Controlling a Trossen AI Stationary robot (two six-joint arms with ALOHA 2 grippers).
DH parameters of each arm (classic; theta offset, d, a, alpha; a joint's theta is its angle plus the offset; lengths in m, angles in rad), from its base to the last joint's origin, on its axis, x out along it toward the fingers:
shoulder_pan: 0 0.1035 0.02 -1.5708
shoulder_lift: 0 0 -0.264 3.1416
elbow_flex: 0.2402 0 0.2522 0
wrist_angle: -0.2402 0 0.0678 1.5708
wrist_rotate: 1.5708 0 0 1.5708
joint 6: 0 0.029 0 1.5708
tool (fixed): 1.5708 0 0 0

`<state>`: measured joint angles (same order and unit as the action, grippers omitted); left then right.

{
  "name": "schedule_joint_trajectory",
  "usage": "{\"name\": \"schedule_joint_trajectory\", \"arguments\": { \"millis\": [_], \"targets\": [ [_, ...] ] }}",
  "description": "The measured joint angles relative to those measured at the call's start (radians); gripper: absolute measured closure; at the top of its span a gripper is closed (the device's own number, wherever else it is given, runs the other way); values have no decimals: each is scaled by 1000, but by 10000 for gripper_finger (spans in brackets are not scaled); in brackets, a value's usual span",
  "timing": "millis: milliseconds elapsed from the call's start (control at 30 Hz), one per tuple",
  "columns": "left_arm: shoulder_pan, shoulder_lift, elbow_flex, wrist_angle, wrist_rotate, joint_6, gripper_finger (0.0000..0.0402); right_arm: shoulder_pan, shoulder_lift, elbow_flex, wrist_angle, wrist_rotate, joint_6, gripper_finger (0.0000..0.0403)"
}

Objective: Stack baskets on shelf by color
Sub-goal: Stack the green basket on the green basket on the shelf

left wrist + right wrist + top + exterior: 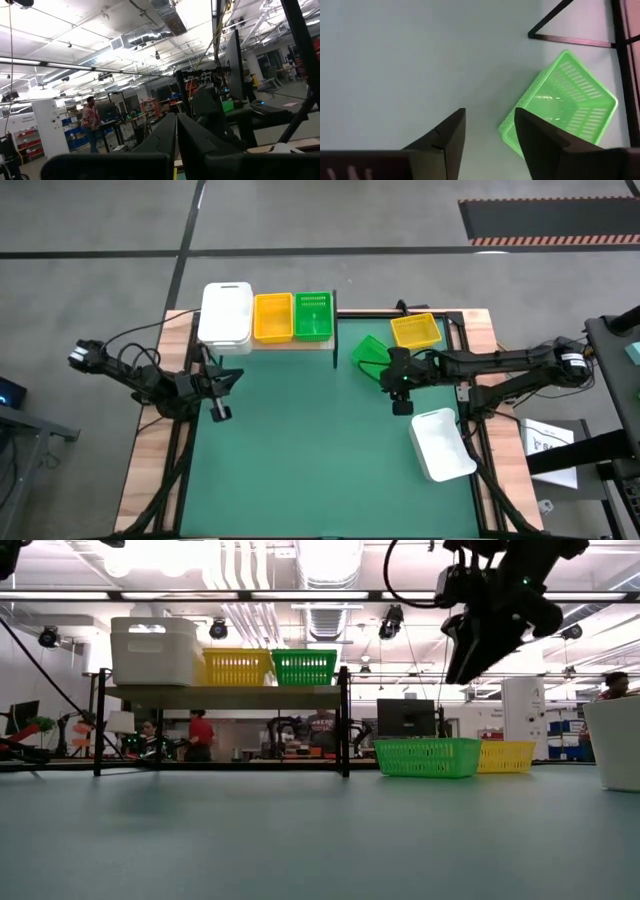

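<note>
Green basket (565, 107) — slotted sides, open top up — lies on the green surface (300, 450) beside the shelf (225, 695). Right gripper (487, 132) hovers above it, released, holding nothing. Left gripper (218, 412) — clenched, empty.

The baskets (313, 316) look like glossy slotted plastic, the shelf (225, 696) pale matt wood on thin black metal posts, the table mat (310, 450) smooth matt green
</note>
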<state>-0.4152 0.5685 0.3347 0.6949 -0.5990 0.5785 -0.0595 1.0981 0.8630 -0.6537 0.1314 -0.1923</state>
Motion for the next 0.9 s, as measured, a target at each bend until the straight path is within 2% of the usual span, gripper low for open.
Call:
{"name": "schedule_joint_trajectory", "arguments": {
  "millis": [133, 333, 900],
  "targets": [
    [0, 1, 0, 5, 4, 0, 400, 0, 36, 0, 0, 17, -39, 228],
    [0, 1, 0, 5, 3, 3, 400, -23, 99, 0, 0, 29, -82, 232],
    [1, 0, 0, 5, 3, 3, 400, -219, 275, 0, -50, 55, -203, 234]
  ]
}}
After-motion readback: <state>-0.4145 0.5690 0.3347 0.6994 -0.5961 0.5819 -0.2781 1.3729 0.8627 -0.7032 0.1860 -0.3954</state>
